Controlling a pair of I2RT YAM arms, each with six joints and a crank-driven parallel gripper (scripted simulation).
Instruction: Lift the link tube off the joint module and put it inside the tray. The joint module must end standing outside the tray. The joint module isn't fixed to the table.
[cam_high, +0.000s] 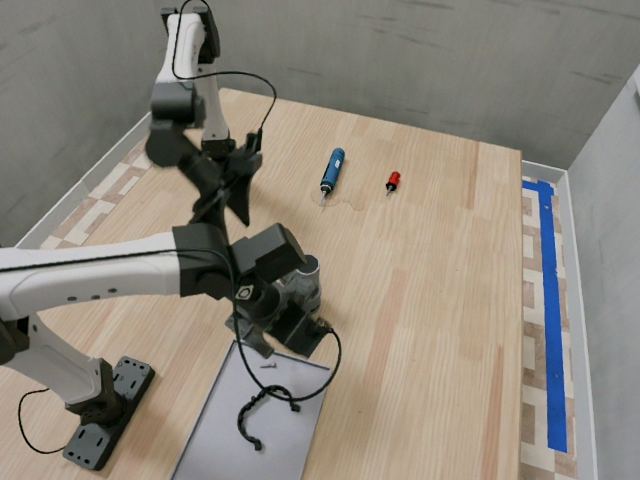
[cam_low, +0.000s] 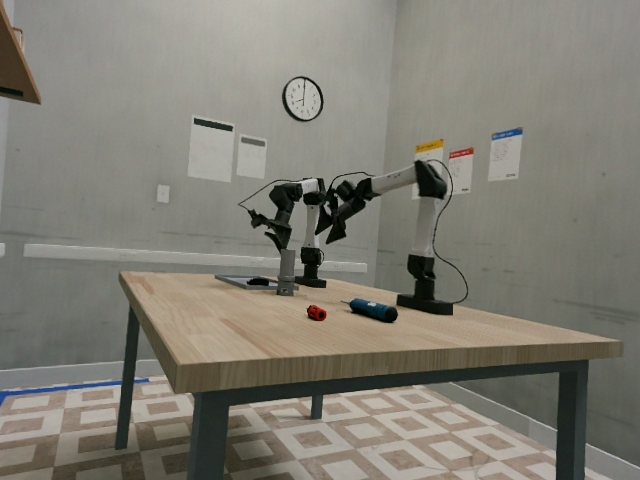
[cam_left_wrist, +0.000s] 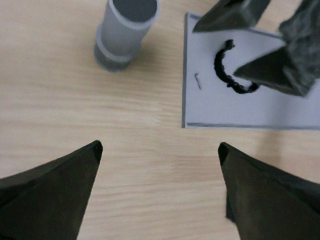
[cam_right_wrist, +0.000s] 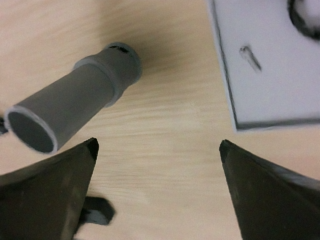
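Note:
The grey link tube (cam_high: 310, 265) (cam_low: 287, 263) (cam_left_wrist: 127, 32) (cam_right_wrist: 70, 105) stands upright on the joint module (cam_low: 284, 289) (cam_left_wrist: 110, 63) (cam_right_wrist: 125, 65), which stands on the table outside the tray (cam_high: 206, 444) (cam_low: 227, 281) (cam_left_wrist: 215, 112) (cam_right_wrist: 280, 100), near its corner. My right gripper (cam_low: 273, 241) (cam_left_wrist: 215, 52) (cam_right_wrist: 159, 142) is open and empty, close to the tube's top; in the top view its arm partly hides the tube. My left gripper (cam_high: 219, 221) (cam_low: 322, 237) (cam_left_wrist: 160, 144) is open and empty, raised above the table to the side of the tube.
In the tray lie a black curved part (cam_high: 245, 408) (cam_low: 257, 281) (cam_left_wrist: 220, 65) and a small screw (cam_high: 268, 365) (cam_left_wrist: 198, 80) (cam_right_wrist: 250, 57). A blue screwdriver (cam_high: 333, 170) (cam_low: 372, 310) and a red tool (cam_high: 393, 179) (cam_low: 316, 312) lie away from the tray. The two arms are close together.

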